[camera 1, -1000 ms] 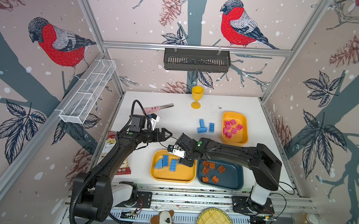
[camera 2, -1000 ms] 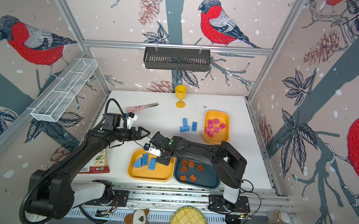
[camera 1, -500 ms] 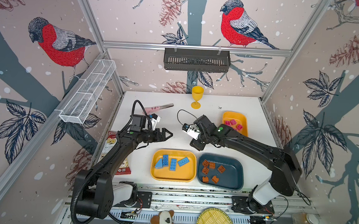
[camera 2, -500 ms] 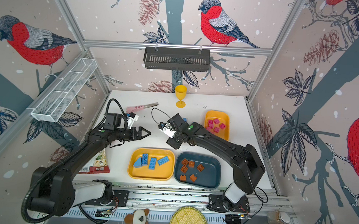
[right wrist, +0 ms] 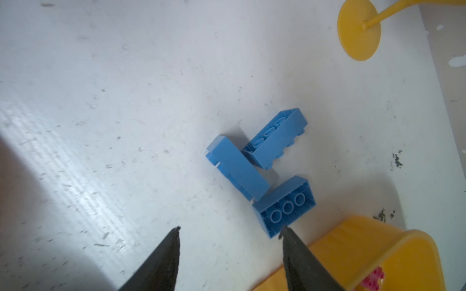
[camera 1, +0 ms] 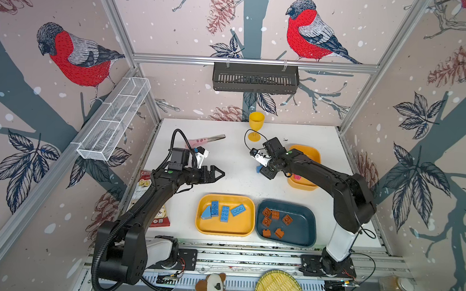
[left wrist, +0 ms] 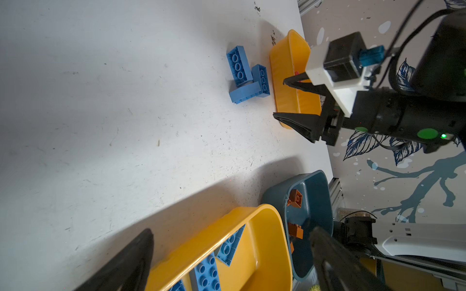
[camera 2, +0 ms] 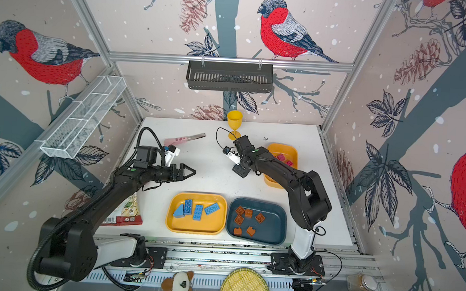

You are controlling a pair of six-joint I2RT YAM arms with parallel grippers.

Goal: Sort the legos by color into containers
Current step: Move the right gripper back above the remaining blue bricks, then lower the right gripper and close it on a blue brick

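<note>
Left gripper (camera 1: 220, 173): no change over the last second. It is parked above the bare surface (camera 1: 239, 157) left of centre, jaws wide, empty.

Larger yellow tray (camera 1: 198, 219), front: a second ago the right arm was over it. Now the arm is gone and four blue legos (camera 1: 225, 213) lie inside.

Right gripper (right wrist: 230, 229) has swung back to the three loose blue bricks (right wrist: 237, 167), clustered on the surface just beside the smaller yellow tray (camera 1: 309, 153). Jaws roughly half apart, wider than a second ago, nothing between them. Two bricks show hollow undersides. The middle one lies on its side, touching or nearly touching both. One jaw tip overlaps the nearest brick's edge; I cannot tell if there is contact.

Dark teal tray (camera 1: 308, 225): six brown-orange legos (camera 1: 274, 222), unchanged. Pink legos (camera 1: 296, 177) sit in the smaller yellow tray, mostly hidden by the arm.

My read: drop finished, next pick starting. Three blues left, the rest looks sorted. The cluster is tight, so closing on the nearest brick may shove its neighbours or the tray.
</note>
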